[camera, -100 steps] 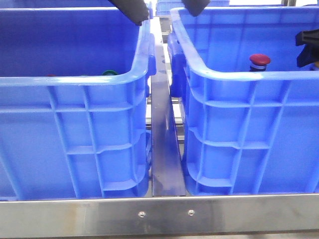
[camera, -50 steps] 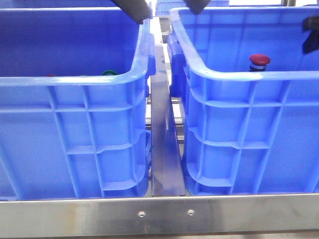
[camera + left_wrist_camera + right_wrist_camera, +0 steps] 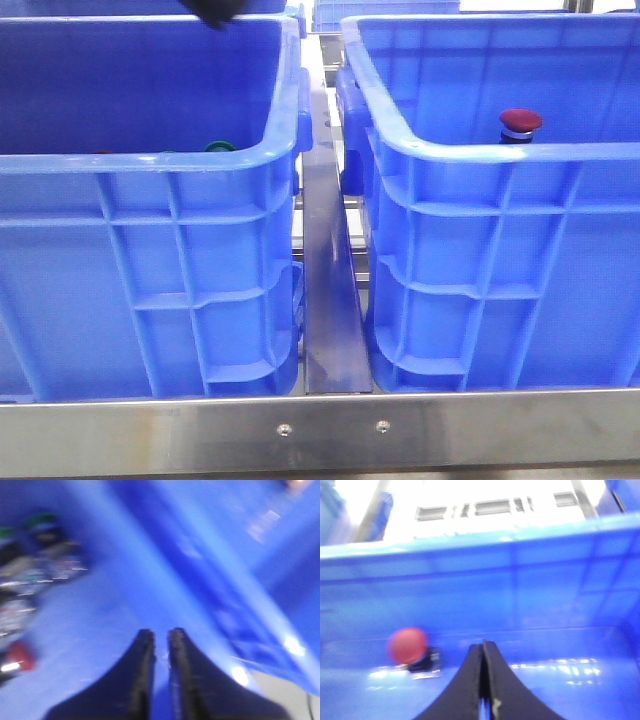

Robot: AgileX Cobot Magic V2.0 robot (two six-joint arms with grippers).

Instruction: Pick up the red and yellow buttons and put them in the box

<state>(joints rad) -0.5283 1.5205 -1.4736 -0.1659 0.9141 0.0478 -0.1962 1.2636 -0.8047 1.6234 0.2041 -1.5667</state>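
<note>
A red button (image 3: pixel 520 122) stands upright inside the right blue box (image 3: pixel 500 150); in the right wrist view the red button (image 3: pixel 407 645) is just beside my right gripper (image 3: pixel 482 647), which is shut and empty. My right gripper is out of the front view. My left gripper (image 3: pixel 161 634) hangs over the left crate's floor by its wall. Its fingers are a narrow gap apart with nothing between them; only a dark bit of it (image 3: pixel 210 12) shows in the front view. No yellow button can be made out.
The left crate (image 3: pixel 150 160) holds a blurred pile of buttons (image 3: pixel 35 575), with a green cap (image 3: pixel 220 146) peeking over its rim. A steel rail (image 3: pixel 328 300) runs between the two crates. A metal bar (image 3: pixel 320 430) crosses the front.
The left arm's dark parts have moved left from above the gap between the crates to over the left crate. The right gripper has left the front view at its right edge.
</note>
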